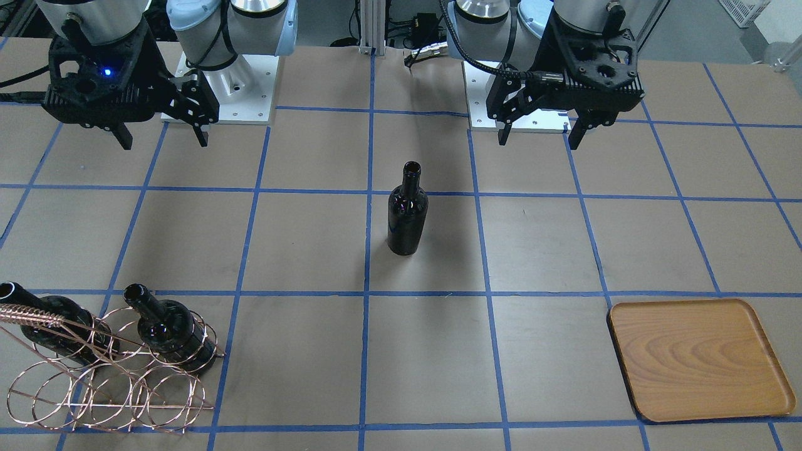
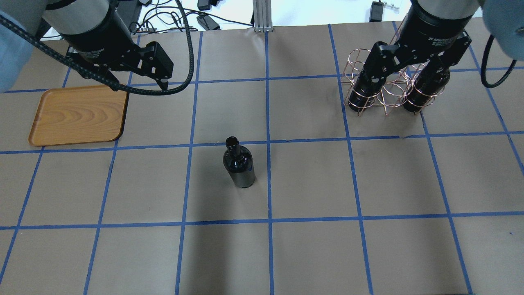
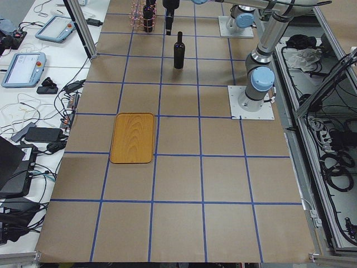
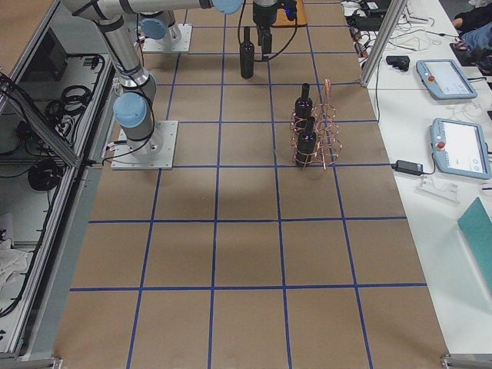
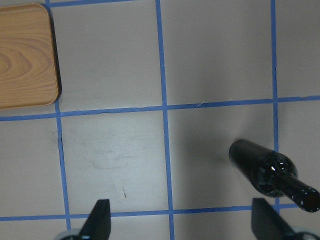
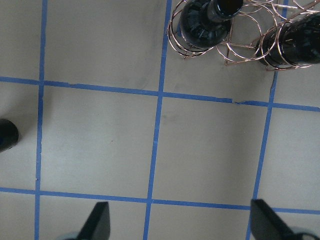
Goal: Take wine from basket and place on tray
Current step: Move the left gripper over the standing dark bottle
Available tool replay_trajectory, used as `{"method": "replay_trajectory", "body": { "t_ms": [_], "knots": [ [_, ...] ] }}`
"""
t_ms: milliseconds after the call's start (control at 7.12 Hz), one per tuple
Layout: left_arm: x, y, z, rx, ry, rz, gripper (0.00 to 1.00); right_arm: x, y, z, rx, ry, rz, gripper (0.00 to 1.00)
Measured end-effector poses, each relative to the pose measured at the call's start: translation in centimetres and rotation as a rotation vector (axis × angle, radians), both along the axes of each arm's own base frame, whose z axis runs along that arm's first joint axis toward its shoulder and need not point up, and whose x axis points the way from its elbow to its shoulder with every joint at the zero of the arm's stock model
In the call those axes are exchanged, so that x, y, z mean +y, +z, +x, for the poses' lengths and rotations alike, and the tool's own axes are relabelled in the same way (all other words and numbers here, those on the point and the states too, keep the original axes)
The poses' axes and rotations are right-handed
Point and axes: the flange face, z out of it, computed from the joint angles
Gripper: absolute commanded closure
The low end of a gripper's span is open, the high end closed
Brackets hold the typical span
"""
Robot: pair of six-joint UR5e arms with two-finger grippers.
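Over the table [image 1: 313, 238], left end effector [image 1: 539, 139] and right end effector [image 1: 164, 139] gape, empty

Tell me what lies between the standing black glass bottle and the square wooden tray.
Nothing: only bare brown paper crossed by blue tape lines separates the black glass bottle from the square wooden tray, as the overhead view shows.

A dark wine bottle [image 5: 262, 170] stands on the brown table [image 5: 110, 75], seemingly upright. The wooden tray [image 5: 25, 55] lies well apart from the bottle. One fingertip [image 5: 267, 220] of the wide-spread left gripper [image 5: 182, 221] shows just beside the bottle.
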Motion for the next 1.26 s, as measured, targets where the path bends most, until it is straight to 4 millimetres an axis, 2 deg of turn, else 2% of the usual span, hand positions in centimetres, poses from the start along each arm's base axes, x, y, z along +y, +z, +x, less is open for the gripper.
{"method": "replay_trajectory", "body": {
  "t_ms": [281, 562, 843, 983, 1264],
  "knots": [
    [-0.2, -0.5, -1.0, 0.035, 0.009, 0.011, 0.00, 0.0, 0.1, 0.0, 0.003, 0.003, -0.006, 0.00],
    [0.0, -1.4, -4.0, 0.073, 0.035, 0.021, 0.00, 0.0, 0.0, 0.1, -0.005, 0.002, -0.004, 0.00],
    [1.3, -2.1, -6.7, 0.085, 0.019, 0.043, 0.00, 0.0, -0.1, 0.1, -0.009, 0.002, 0.001, 0.00],
    [1.6, -4.0, -7.9, 0.085, 0.023, 0.070, 0.00, 0.0, -0.1, 0.1, -0.008, 0.002, 0.002, 0.00],
    [2.6, -9.4, -11.5, 0.081, 0.021, 0.095, 0.00, 0.0, -0.2, 0.1, -0.007, 0.000, 0.004, 0.00]
  ]
}}
